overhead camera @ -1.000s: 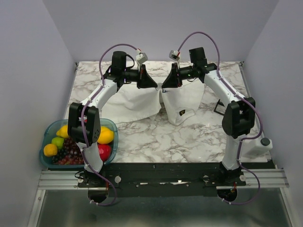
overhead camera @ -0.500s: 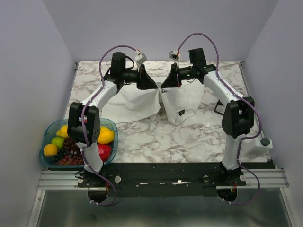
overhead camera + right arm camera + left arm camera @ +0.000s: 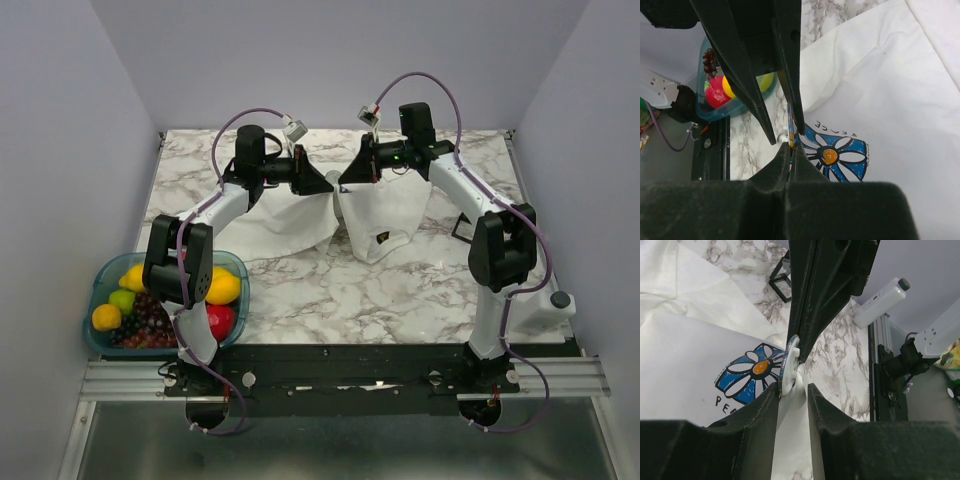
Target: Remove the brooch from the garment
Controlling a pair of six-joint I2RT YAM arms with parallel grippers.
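Note:
The white garment lies at the back middle of the table, bunched up where both grippers meet. Apart from its dark diamond logo it has a blue flower print with an orange centre, also in the right wrist view. The brooch is a small round disc seen edge-on, standing off a pinched cloth fold. My left gripper is part open around that white fold just behind the brooch. My right gripper is shut on the brooch's thin edge. In the top view the left gripper and right gripper are tip to tip.
A blue bowl of fruit stands at the front left, also in the right wrist view. A white bottle lies at the right edge. A small black square frame stands by the garment's right side, also in the left wrist view.
Both grippers stay tip to tip at the garment's middle and have dipped slightly. The cloth between them looks about the same. The left gripper has opened a little and the right gripper has closed.

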